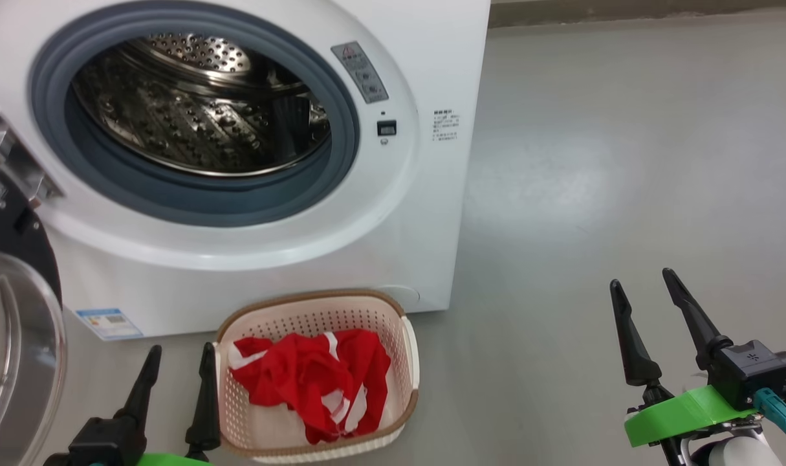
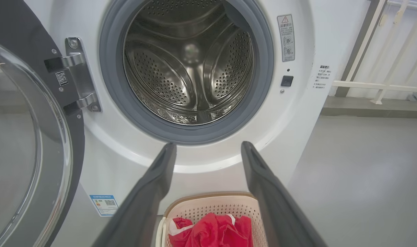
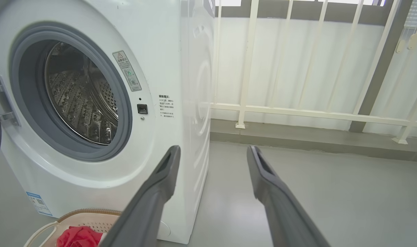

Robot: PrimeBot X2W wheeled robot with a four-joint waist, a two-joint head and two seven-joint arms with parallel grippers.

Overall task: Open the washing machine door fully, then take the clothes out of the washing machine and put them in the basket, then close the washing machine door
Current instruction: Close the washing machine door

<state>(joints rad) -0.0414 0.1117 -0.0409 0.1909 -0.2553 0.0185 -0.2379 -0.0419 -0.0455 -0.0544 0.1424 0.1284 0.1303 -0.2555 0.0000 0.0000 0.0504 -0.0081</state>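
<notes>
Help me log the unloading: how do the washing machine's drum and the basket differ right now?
Contents: the drum shows bare steel, while the basket holds the red clothes. Material: the drum is shiny metal; the basket is cream plastic with a brown rim. Opening: the drum's is round and faces forward; the basket's is a rounded rectangle facing up. Both are perforated.

Shiny perforated steel drum (image 2: 189,68), matt grey rubber seal (image 1: 198,197), perforated cream plastic basket (image 1: 315,317), soft red cloth clothes (image 1: 308,378).
</notes>
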